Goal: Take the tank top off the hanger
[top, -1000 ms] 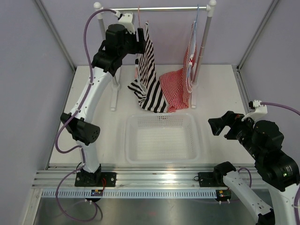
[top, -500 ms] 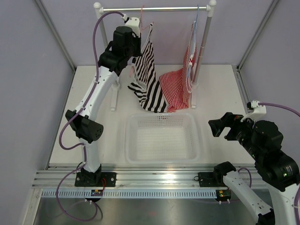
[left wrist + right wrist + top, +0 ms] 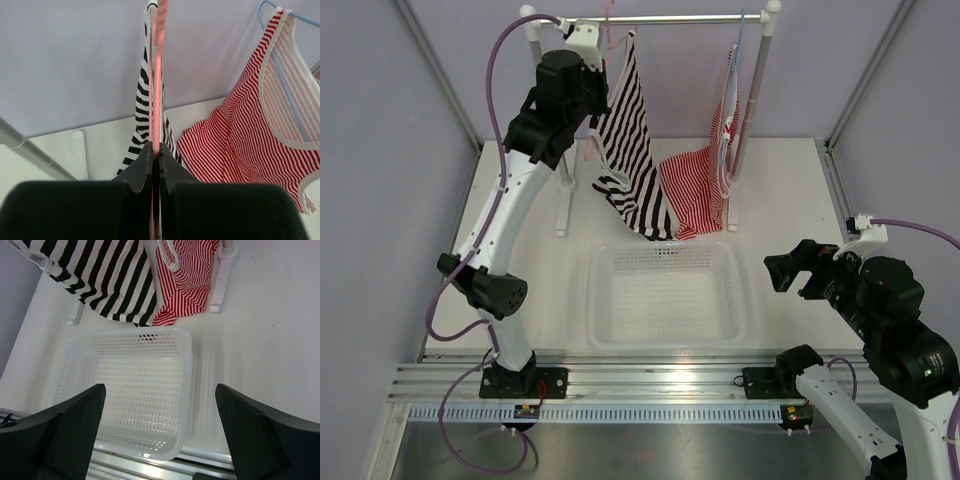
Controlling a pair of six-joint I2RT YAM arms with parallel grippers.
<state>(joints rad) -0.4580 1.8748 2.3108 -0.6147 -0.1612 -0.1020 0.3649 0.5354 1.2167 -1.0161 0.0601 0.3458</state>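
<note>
The white surface (image 3: 790, 200) is carrying a garment rack whose rail (image 3: 690, 18) is running across the top of the frame, and a white mesh basket (image 3: 592, 300) is sitting in the lower middle with nothing in it.

The left arm is reaching up to the upper left end of the rail. Over the last second it has been rising and swinging left. The right arm is staying parked at the lower right, unchanged.

The tank top (image 3: 625, 140) is hanging below the rail at upper centre, still on its hanger. Its hem is trailing down to the surface just above the basket, touching the red-striped top (image 3: 695, 195). It is now being drawn more taut and to the left than it was a second ago. The red-striped top is hanging to its right from a pale blue hanger (image 3: 287, 95).

The hanger (image 3: 157, 85), thin and pink, is running straight up from the left tool (image 3: 155, 150) in the wrist view. That tool was spread wide 1 second ago and is now clenched on the pink wire. Whether the strap is also caught in the pinch, I cannot tell.

The right tool (image 3: 788, 270) is gaping wide, grasping nothing.

This probably means the hanger is secured and the garment is ready to be stripped off.
</note>
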